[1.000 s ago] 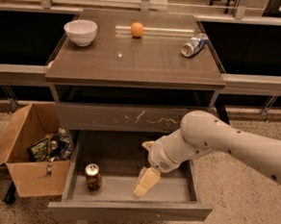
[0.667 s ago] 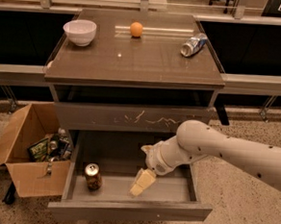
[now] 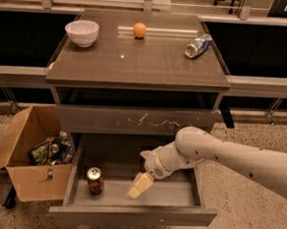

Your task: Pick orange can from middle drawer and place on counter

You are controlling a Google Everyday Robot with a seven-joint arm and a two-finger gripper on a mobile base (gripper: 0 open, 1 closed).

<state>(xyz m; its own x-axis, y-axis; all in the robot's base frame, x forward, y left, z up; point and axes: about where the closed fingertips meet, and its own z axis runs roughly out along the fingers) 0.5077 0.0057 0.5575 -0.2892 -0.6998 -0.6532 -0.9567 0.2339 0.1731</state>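
Observation:
The orange can (image 3: 95,180) stands upright at the left end of the open middle drawer (image 3: 131,215), its silver top showing. My gripper (image 3: 139,186) hangs inside the drawer, pointing down and left, to the right of the can with a gap between them. It holds nothing. The counter (image 3: 152,63) is the glossy brown top of the cabinet above.
On the counter sit a white bowl (image 3: 82,32), an orange ball (image 3: 139,30) and a dented blue-and-silver can (image 3: 198,45) lying on its side. A scratched drawer front (image 3: 138,121) is above the open drawer. An open cardboard box (image 3: 27,157) of trash stands on the floor at left.
My gripper has moved left inside the drawer, closer to the orange can. The can has not moved.

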